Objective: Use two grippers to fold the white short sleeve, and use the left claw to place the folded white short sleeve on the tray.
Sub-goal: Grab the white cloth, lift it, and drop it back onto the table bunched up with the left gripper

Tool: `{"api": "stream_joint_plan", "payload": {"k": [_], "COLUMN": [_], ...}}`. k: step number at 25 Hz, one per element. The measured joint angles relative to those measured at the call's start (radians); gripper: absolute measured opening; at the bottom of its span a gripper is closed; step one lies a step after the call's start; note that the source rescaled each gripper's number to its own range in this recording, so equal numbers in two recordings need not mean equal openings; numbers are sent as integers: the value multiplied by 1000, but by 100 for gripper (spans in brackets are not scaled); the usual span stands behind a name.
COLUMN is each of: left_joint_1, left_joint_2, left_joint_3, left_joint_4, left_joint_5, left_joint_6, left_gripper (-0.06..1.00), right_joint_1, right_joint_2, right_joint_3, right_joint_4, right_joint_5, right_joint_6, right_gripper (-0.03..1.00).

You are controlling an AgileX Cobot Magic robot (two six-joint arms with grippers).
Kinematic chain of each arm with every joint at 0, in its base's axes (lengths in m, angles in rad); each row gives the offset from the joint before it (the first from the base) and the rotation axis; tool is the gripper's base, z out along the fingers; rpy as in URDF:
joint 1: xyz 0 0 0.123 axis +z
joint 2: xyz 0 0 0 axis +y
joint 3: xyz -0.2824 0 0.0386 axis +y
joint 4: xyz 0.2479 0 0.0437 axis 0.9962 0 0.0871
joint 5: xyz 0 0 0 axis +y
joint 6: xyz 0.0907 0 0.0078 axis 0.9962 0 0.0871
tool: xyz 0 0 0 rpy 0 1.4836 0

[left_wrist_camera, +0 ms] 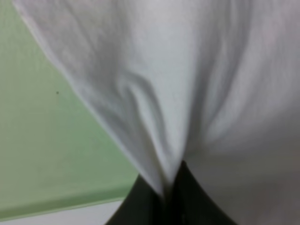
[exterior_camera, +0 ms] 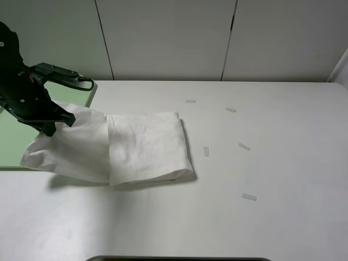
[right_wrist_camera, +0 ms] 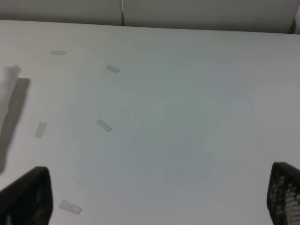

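1. Nearest the high camera, a dark curved edge [exterior_camera: 179, 259] cuts the frame at 6 o'clock; I cannot tell what it belongs to. On the white table [exterior_camera: 261, 228] the white short sleeve [exterior_camera: 144, 147] lies folded, toward 9 o'clock of centre. Its 9 o'clock end is lifted and overlaps the edge of the tray [exterior_camera: 11, 144]. The left claw [exterior_camera: 50, 126] grips that raised end at its 10 o'clock corner. Tape strips [exterior_camera: 249, 197] dot the table toward 3 o'clock.
2. From the left wrist, the pincer is clamped on a gathered pleat of the shirt [left_wrist_camera: 187, 70], and green tray [left_wrist_camera: 47, 154] shows beside the cloth.
3. From the right wrist, the right gripper [right_wrist_camera: 154, 201] hangs over the table, jaws wide apart and holding nothing. Only a corner of the shirt [right_wrist_camera: 7, 86] shows.
4. The shirt looks light, soft and limp. Pulled by one corner, its layers will likely slide and open. A hold through all layers at a folded edge should carry it better.
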Motion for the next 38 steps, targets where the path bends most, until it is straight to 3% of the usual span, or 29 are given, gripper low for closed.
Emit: {"api": "stream_joint_plan", "payload": {"k": [5,6,7,10,11,15,17,21,25,27,31,36,38], "left_joint_1": [-1,-11,-45,-87,-87,-135,-150,-203,-215,-251,-302,-343,-402], "left_joint_2": [0,0,0,0,0,0,0,30,48,88,133,161,206], "left_joint_3": [-2,-4,-6,-6,-6,-6,-6,-6,-6,-6,-6,-16,-57], "left_joint_4": [-27,-111,-279,-452,-452,-644,-695,-935,-980,-1103,-1213,-1276,-1305], "left_joint_5": [2,3,1,-23,-23,-84,-120,-239,-249,-290,-359,-409,-459], "left_joint_6": [4,71,198,326,326,459,495,649,693,787,877,934,960], "left_gripper": [0,0,0,0,0,0,0,0,0,0,0,0,0], "right_joint_1": [0,0,0,0,0,0,0,0,0,0,0,0,0], "right_joint_2": [0,0,0,0,0,0,0,0,0,0,0,0,0], "right_joint_3": [0,0,0,0,0,0,0,0,0,0,0,0,0], "right_joint_4": [0,0,0,2,2,3,4,4,4,4,4,4,4], "right_joint_5": [0,0,0,0,0,0,0,0,0,0,0,0,0], "right_joint_6": [0,0,0,0,0,0,0,0,0,0,0,0,0], "right_gripper": [100,100,100,100,100,100,100,100,100,100,100,100,100]}}
